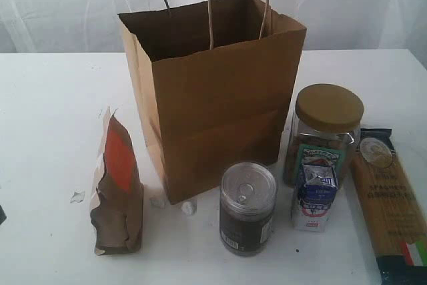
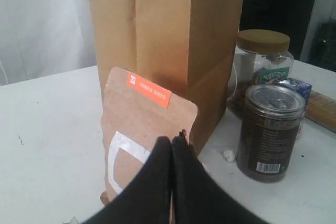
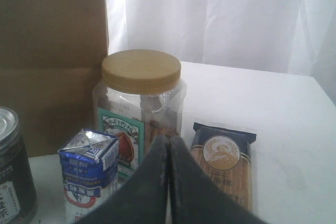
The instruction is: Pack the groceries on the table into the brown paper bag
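My left gripper [image 2: 172,141] and right gripper [image 3: 168,139] both clenched, nothing in either

The brown paper bag [image 1: 220,111] stands upright mid table [image 1: 47,131], mouth open. My left gripper points at the brown pouch [image 2: 147,124], standing beside the bag toward the left edge. My right points at the tan-lidded jar [image 3: 140,103] and blue-white carton [image 3: 86,177], both toward the right edge, carton just before the jar. The dark jar [image 1: 247,208] stands between bag and near edge; the spaghetti packet [image 1: 393,205] lies flat by the near right corner. A white bit [image 1: 189,208] lies at the bag's foot
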`<state>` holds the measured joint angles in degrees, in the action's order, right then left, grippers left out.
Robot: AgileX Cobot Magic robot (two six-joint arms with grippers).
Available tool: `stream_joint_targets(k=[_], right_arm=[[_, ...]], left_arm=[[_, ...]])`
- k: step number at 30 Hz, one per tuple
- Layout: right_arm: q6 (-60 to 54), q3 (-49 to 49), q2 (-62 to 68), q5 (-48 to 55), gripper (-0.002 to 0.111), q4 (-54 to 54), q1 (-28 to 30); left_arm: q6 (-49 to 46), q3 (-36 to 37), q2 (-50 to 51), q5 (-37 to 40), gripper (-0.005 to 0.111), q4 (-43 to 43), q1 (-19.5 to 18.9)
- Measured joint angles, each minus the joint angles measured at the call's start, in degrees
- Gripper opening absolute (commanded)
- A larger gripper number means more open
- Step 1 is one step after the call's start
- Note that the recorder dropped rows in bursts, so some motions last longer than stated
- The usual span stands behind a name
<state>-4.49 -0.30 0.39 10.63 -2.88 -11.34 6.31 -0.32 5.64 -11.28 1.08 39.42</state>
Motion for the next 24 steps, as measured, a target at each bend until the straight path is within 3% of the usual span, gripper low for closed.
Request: stream_joint_targets(k=[17, 24], right_arm=[[0.0, 0.0, 0.0, 0.0, 0.000, 0.0, 0.0], [0.0, 0.0, 0.0, 0.0, 0.000, 0.0, 0.0]], left_arm=[[0.0, 0.1, -5.4, 2.6, 0.000, 1.0, -19.7], [0.0, 0.1, -5.4, 2.9, 0.000, 1.0, -21.4]])
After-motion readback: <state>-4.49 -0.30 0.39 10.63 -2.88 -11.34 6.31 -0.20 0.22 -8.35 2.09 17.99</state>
